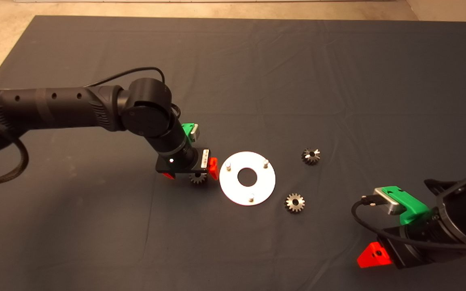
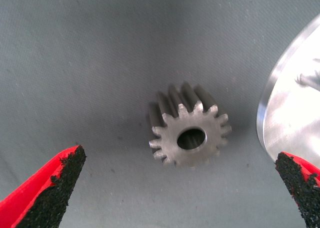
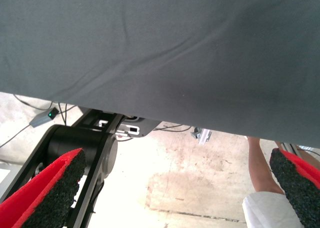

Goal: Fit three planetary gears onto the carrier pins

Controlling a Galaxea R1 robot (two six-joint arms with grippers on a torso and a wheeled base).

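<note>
The left gripper (image 2: 175, 188), fingers spread wide, straddles a small silvery-grey toothed metal gear (image 2: 189, 125) lying on the dark mat (image 1: 95, 226), just left of the flat white round disc (image 1: 247, 178). Centre, lower, then close on the teeth. The right gripper (image 3: 170, 188) waits open, near right.

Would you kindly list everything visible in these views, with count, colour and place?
planetary gears: three, silvery-grey, all loose on the mat; one left of the disc between the left gripper's fingers, one right of the disc, one at the disc's lower right.
white disc: one, white with a centre hole, mid-mat.
carrier pins: three, silvery, upright on the disc, all bare.
mat: one, dark grey, covering the table.
floor: pale, beyond the mat's edge.
person's leg: one, on that floor.
left gripper: green with red fingers, open, low over the left gear.
right gripper: same colours, open, waiting at the lower right edge.
</note>
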